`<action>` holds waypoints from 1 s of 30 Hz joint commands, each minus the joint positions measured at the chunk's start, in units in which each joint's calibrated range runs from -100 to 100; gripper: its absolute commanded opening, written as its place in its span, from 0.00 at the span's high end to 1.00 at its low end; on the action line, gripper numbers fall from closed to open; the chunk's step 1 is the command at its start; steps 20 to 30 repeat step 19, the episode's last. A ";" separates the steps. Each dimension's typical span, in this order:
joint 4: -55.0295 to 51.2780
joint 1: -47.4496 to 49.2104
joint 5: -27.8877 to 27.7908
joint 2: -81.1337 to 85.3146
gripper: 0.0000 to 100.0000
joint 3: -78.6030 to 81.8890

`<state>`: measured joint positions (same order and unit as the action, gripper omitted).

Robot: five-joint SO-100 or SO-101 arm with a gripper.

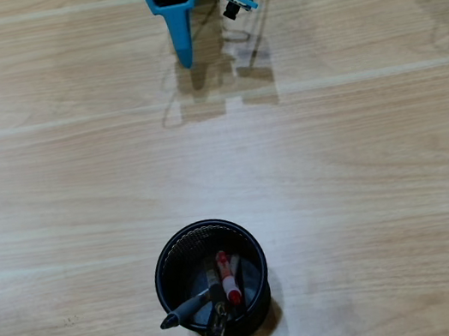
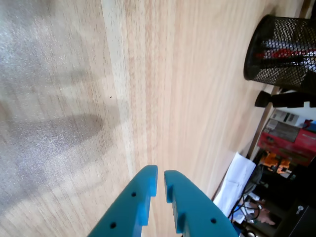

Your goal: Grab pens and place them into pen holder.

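The blue plastic end effector (image 2: 160, 185), clenched and empty, sits at frame top, pens (image 1: 225, 276) inside the round black wire-mesh cup (image 1: 164, 261) at lower centre.

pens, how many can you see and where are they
3 clearly, all inside the pen holder: a red pen near the middle, a grey pen leaning over the lower-left rim, a dark pen at the lower wall. Another may hide beside the red one.

Pale wood-grain table (image 1: 361, 152) under soft light; red box (image 2: 289, 136) and clutter beyond its edge
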<state>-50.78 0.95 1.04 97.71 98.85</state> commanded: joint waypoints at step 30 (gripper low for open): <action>-0.15 -0.18 -0.15 0.69 0.98 -0.38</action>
